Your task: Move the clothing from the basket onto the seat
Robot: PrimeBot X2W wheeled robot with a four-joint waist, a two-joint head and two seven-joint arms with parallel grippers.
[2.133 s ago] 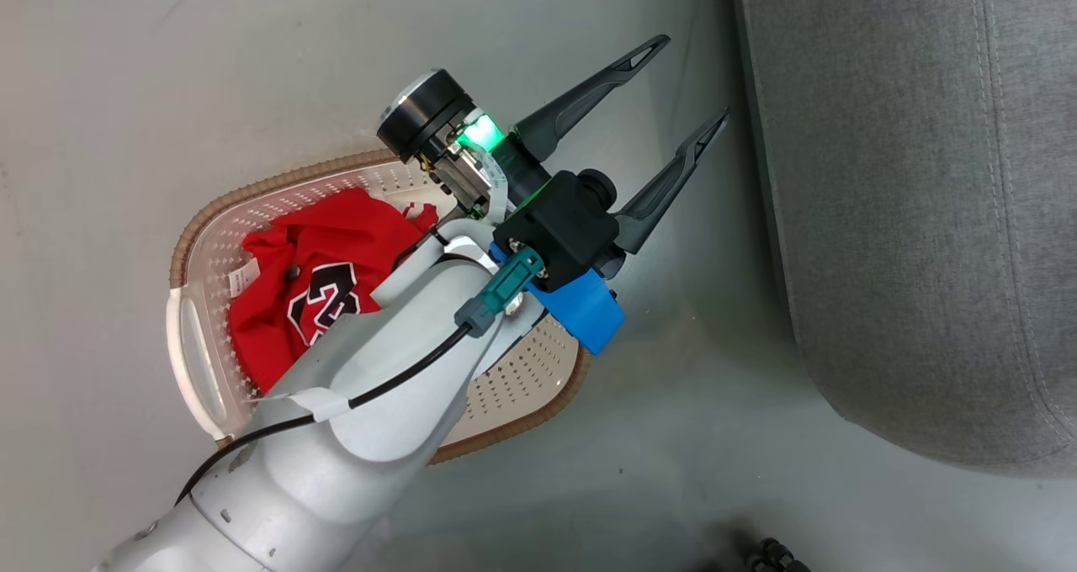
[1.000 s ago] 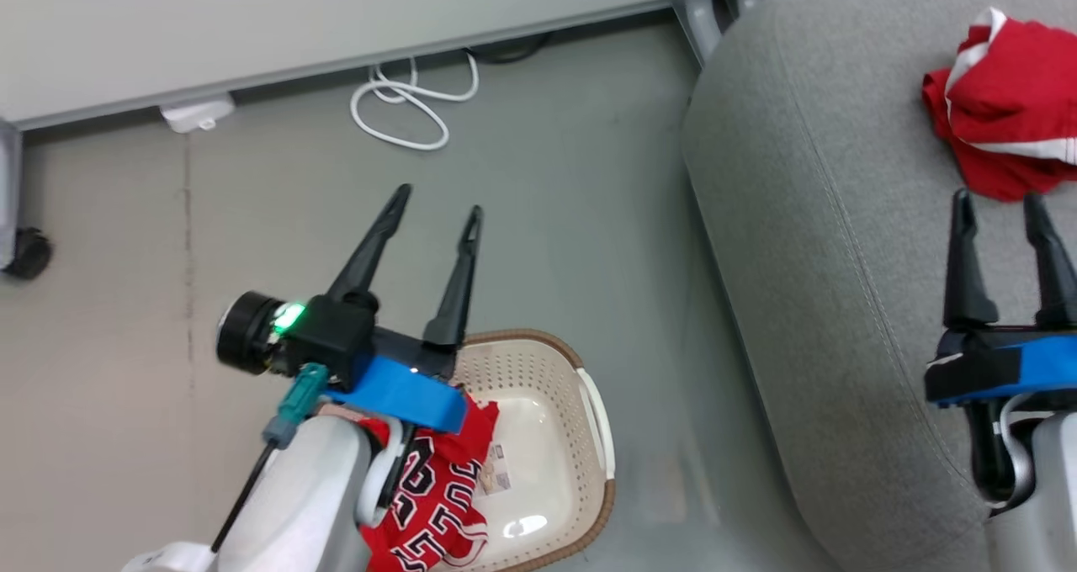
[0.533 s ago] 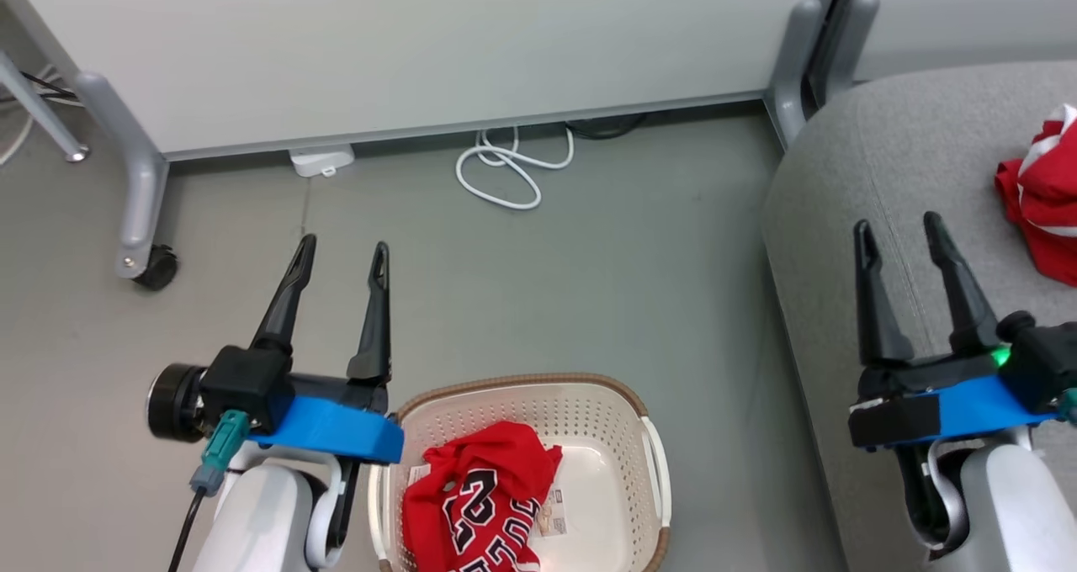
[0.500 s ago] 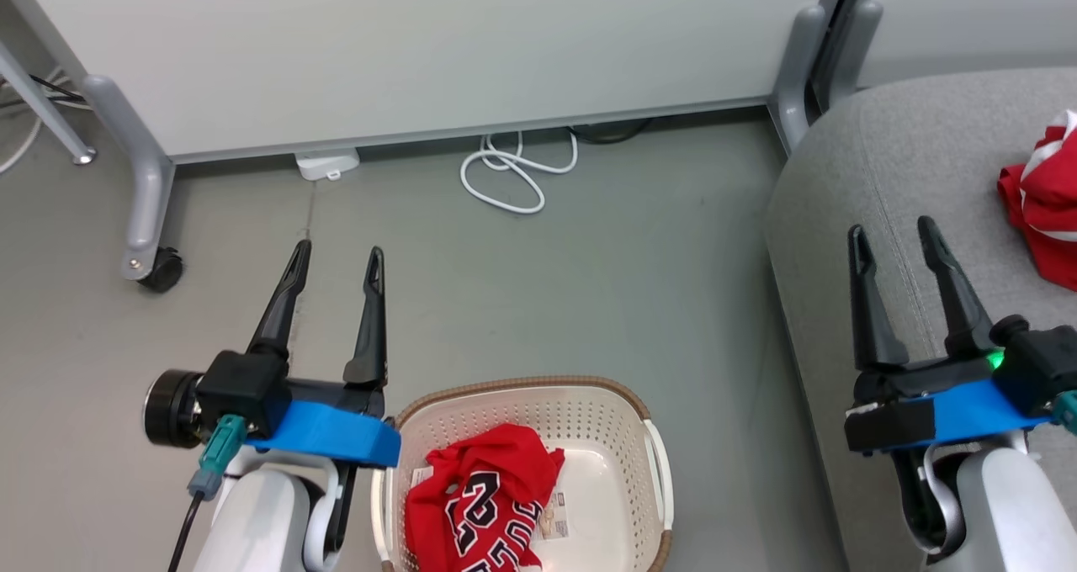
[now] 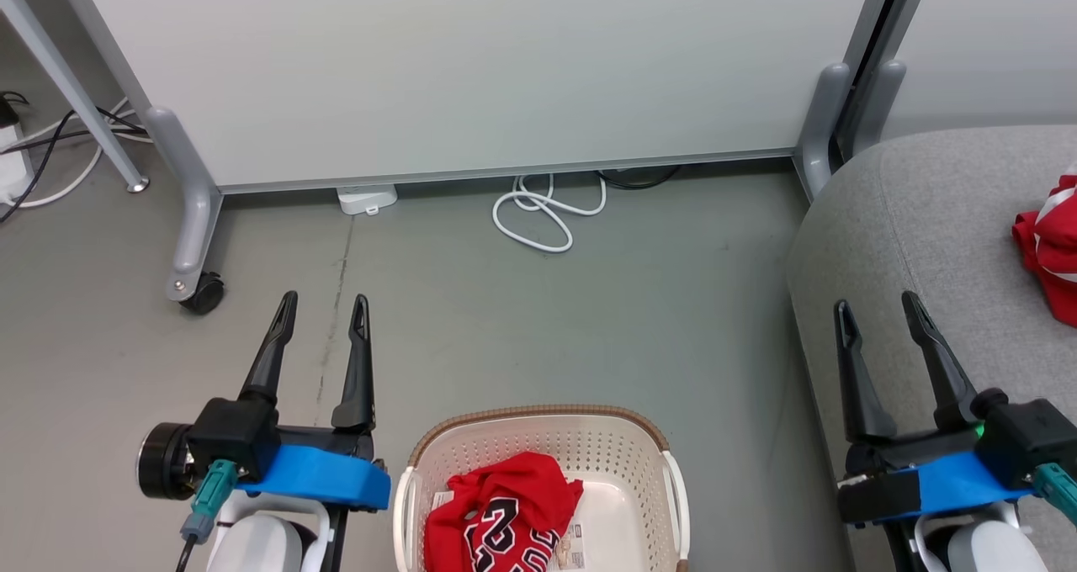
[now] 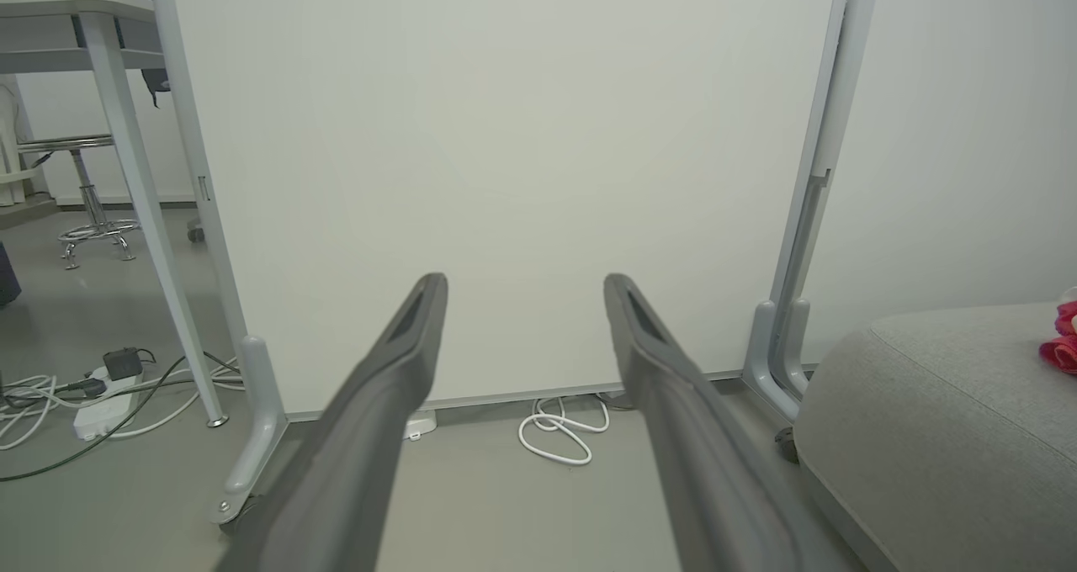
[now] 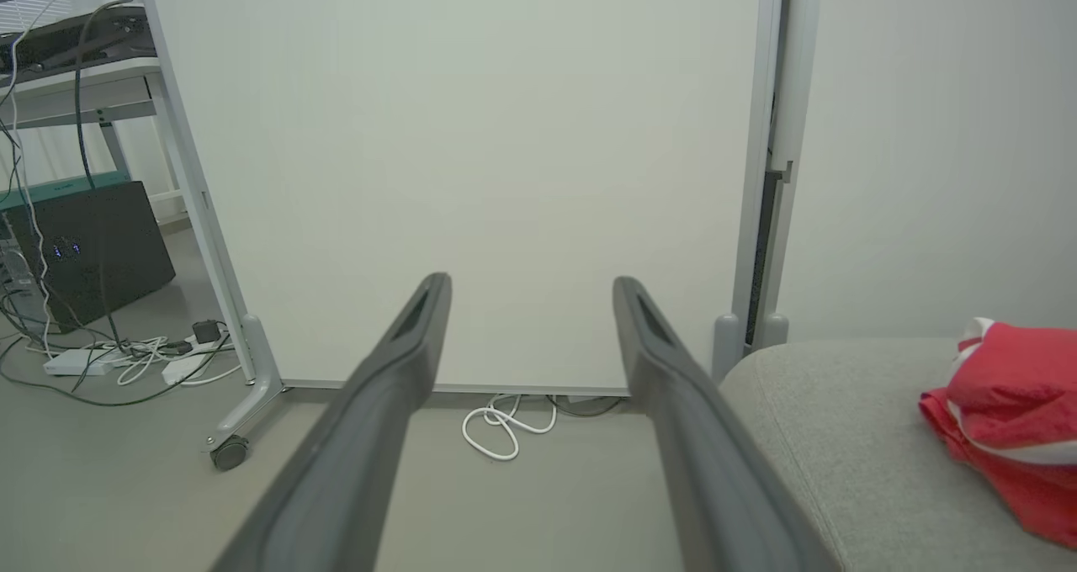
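– Left gripper (image 5: 325,298) and right gripper (image 5: 876,302): anything changed?
– Both have risen and turned, the right has opened, and the head camera has tilted up; more of the white partition (image 5: 471,67) shows than before.
– Clothing?
– A crumpled red jersey (image 5: 505,513), black-and-white numerals up, lies against the basket (image 5: 538,412)'s left wall. A second jersey (image 5: 1047,256), red with white trim, lies on the grey seat (image 5: 909,219).
– Grip?
– Both spread wide, empty, touching nothing; the right hovers over the seat's left edge.

Red jersey (image 5: 505,513) with black numerals edged white, perhaps a 2, hard to read. Cream perforated basket (image 5: 538,437), brown woven-look rim. Light grey woven seat (image 5: 909,235). Another red garment (image 5: 1047,252), white-striped. White cord (image 5: 543,214), grey floor (image 5: 673,320).
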